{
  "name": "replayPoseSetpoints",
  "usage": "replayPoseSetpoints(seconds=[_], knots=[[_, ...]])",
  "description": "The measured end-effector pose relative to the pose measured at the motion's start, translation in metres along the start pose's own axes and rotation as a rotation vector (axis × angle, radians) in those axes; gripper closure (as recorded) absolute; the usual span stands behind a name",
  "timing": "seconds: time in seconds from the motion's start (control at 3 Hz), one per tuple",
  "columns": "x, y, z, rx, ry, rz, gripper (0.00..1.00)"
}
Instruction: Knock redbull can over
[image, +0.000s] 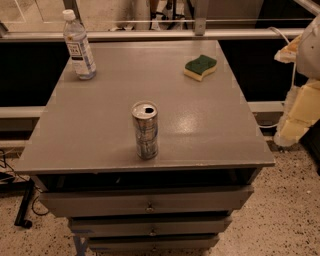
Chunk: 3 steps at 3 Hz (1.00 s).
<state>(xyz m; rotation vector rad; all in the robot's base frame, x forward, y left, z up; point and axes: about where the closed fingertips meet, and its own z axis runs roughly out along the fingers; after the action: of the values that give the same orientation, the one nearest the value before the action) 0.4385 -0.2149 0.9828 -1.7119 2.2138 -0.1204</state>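
Camera view, from the left: a clear plastic water bottle with a white cap (79, 46) stands upright on the grey metal bench (100, 125), well behind and left of the slim silver-and-blue metal redbull can (145, 131). The redbull can stands upright near the front edge. A green-and-yellow sponge (200, 67) lies well behind and right of it. The pale pincer (295, 120) hangs far right of the can, off the bench; whether it is wide or narrow I cannot tell.
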Motion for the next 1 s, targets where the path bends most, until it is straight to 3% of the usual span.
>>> replayPoseSetpoints(seconds=[0.33,0.67,1.0], knots=[[0.000,0.000,0.000,0.000,0.000,0.000,0.00],[-0.006,0.004,0.010,-0.008,-0.039,0.012,0.00],[-0.029,0.012,0.050,-0.064,-0.165,0.023,0.00]])
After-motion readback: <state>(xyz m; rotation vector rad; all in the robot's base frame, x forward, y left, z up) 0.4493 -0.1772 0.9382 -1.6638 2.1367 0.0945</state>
